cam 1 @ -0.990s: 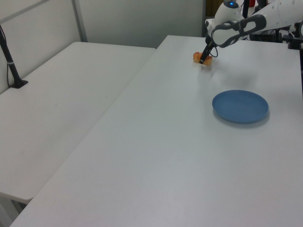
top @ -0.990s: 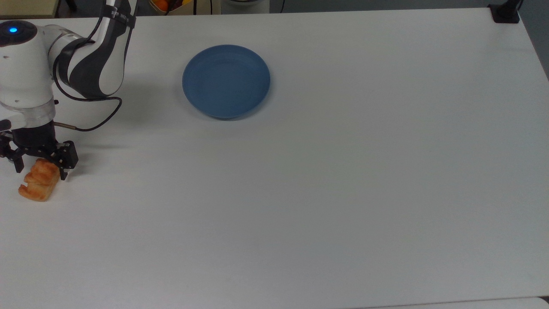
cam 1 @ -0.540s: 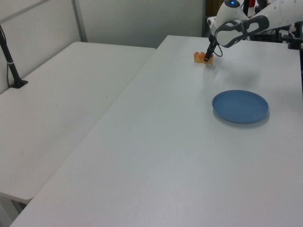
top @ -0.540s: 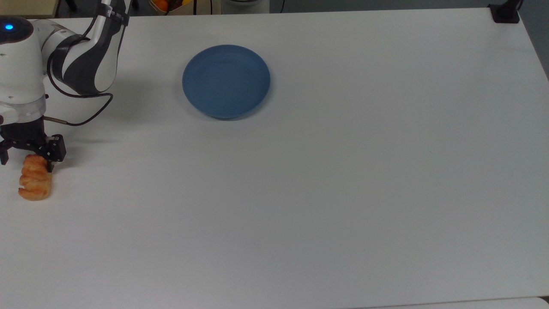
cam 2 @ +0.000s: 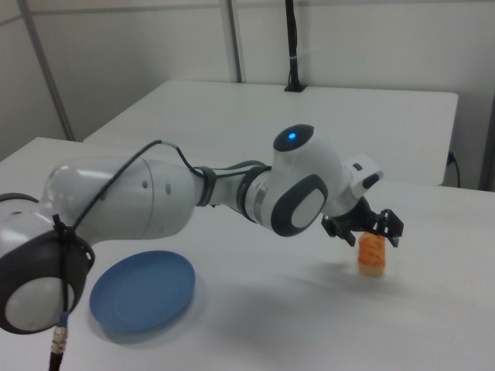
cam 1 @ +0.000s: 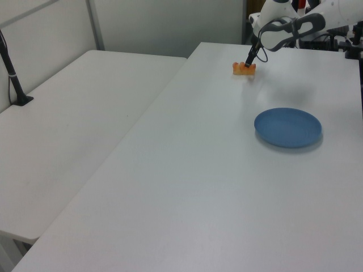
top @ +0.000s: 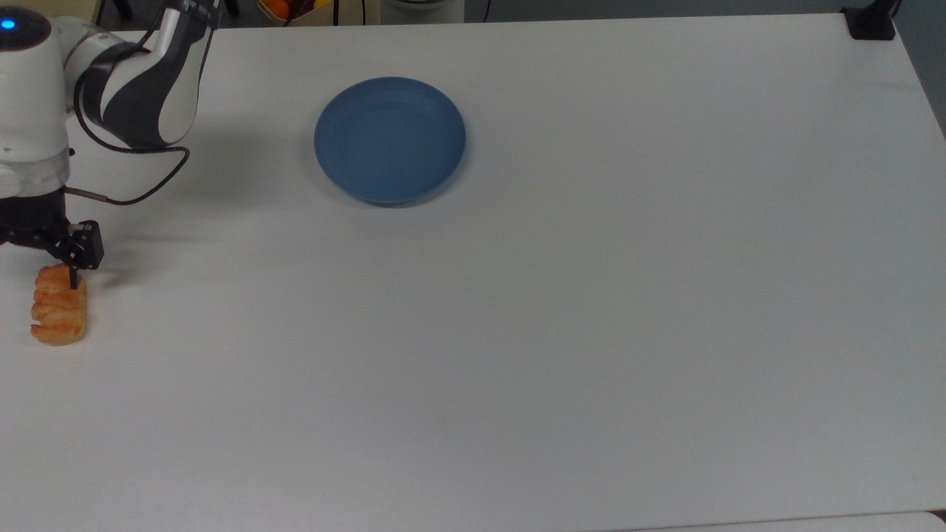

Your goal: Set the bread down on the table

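The bread [top: 59, 310], a small golden-orange lumpy roll, lies on the white table [top: 562, 332] at the top view's far left edge. My gripper [top: 35, 267] hangs just over its far end, open, with one black finger [top: 73, 278] beside the roll's top. In the right view the gripper [cam 2: 367, 232] spreads wide above the bread [cam 2: 372, 253], which rests on the table [cam 2: 309, 325]. In the left view the gripper [cam 1: 249, 59] stands over the bread [cam 1: 244, 69] at the far end of the table [cam 1: 198, 187].
An empty round blue plate [top: 389, 140] sits well to the bread's right in the top view. The arm's bulky body [top: 140, 89] and its cable [top: 133, 196] hang over the top-left corner. A second white table [cam 1: 74, 113] stands at the left view's left.
The gripper has slid toward the top view's left and lifted off the bread. The bread has turned from slanted to straighter and now lies free on the table.
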Controlling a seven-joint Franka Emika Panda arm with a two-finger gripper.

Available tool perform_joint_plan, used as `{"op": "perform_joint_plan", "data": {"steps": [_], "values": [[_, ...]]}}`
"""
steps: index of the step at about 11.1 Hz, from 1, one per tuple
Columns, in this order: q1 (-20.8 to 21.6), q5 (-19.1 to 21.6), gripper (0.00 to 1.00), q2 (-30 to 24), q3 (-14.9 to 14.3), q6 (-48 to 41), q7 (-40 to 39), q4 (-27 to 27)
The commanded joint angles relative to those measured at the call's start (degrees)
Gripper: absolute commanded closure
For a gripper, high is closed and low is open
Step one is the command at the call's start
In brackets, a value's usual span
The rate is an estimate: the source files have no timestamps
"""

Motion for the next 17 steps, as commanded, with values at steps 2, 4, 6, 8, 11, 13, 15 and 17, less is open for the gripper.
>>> {"op": "perform_joint_plan", "data": {"steps": [2,4,6,8,11,13,15,17], "values": [[2.8,0.1,0.00,-16.6,0.1,-10.9,9.5,-13.9],[5.4,1.1,0.00,-21.5,0.1,-23.2,19.8,-13.6],[7.6,2.9,0.00,-27.1,0.1,-34.3,23.5,-14.2],[9.6,7.9,0.00,-32.8,0.3,-43.8,23.7,-14.3],[13.2,12.9,0.00,-45.1,1.7,-54.6,30.3,-17.9],[13.5,13.0,0.00,-48.7,7.8,-57.6,36.4,-19.6],[13.5,13.1,0.00,-48.8,13.3,-57.7,39.3,-19.7],[13.5,13.1,0.00,-49.4,15.9,-56.3,38.3,-21.5]]}}
